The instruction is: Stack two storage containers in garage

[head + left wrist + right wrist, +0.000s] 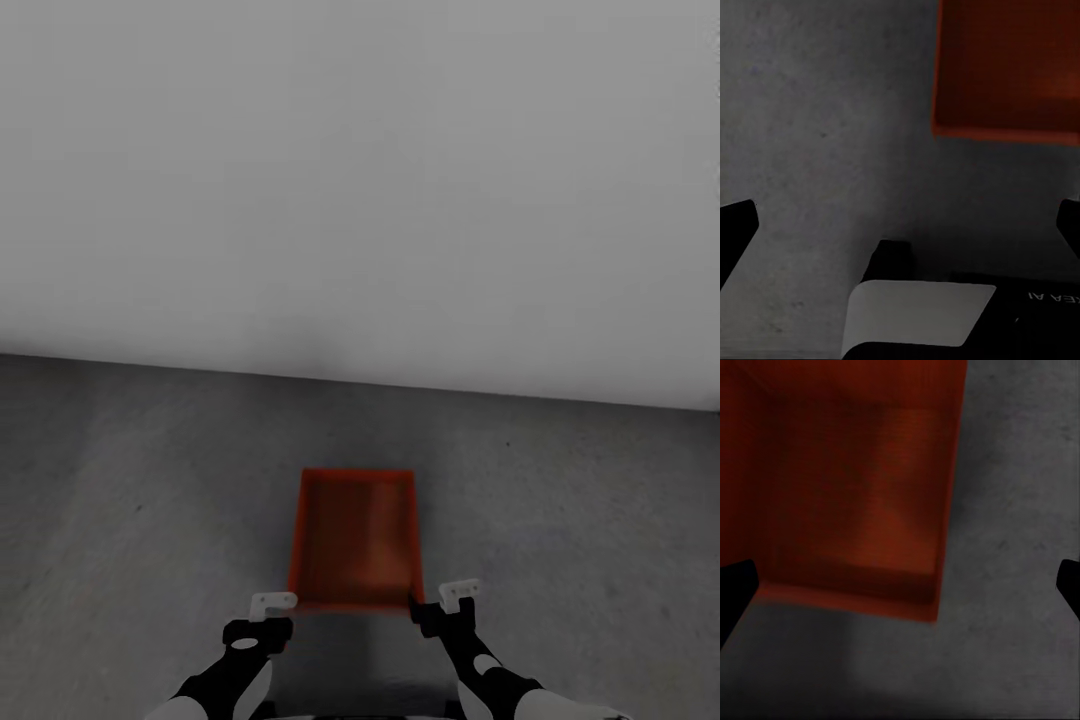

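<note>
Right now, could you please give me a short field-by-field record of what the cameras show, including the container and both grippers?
setting: dark grey concrete floor meeting a plain grey-white wall
container: one orange-red open-top storage container standing on the floor, nothing visible inside
container position: directly ahead of the robot, short of the wall
left gripper: open, beside the container's near left corner, holding nothing
right gripper: open, beside the container's near right corner, holding nothing
stacking: nothing is stacked on this container

dim, flat light; soft blur throughout; faint shadow on floor (150, 480) near container (355, 540).
</note>
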Controlling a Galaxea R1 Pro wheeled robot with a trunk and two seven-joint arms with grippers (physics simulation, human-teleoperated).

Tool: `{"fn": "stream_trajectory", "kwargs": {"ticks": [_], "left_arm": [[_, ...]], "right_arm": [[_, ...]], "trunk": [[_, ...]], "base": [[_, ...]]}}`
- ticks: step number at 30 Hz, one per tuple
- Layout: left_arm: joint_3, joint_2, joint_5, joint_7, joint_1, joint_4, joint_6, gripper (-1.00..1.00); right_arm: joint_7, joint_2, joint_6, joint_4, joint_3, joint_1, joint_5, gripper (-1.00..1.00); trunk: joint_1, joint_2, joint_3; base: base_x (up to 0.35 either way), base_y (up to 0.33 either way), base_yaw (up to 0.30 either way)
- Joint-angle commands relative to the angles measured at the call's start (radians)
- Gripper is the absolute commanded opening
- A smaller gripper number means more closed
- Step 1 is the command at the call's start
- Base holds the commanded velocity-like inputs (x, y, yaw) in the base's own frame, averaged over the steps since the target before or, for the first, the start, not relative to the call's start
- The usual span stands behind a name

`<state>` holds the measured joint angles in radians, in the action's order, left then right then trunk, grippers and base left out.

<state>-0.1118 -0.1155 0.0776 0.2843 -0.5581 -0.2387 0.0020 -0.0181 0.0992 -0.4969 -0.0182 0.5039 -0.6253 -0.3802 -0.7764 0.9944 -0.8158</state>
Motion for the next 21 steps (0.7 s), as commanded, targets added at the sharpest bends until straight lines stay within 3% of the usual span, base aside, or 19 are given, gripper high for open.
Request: {"fn": "stream_trajectory", "kwargs": {"ticks": [1,21], "left_arm": [[-0.008,0.000,0.008,0.006,0.000,0.000,0.000,1.00],[-0.008,0.000,0.008,0.005,0.000,0.002,0.001,1.00]], "right_arm": [[-0.002,0.000,-0.003,0.001,0.009,-0.001,-0.008,1.00],[-0.003,0.000,-0.003,0.001,0.008,-0.001,-0.008,1.00]], "trunk": [[0.001,0.001,-0.001],[0.001,0.001,-0.001]], "base": [[-0.340,0.062,0.000],[-0.345,0.077,0.000]]}}
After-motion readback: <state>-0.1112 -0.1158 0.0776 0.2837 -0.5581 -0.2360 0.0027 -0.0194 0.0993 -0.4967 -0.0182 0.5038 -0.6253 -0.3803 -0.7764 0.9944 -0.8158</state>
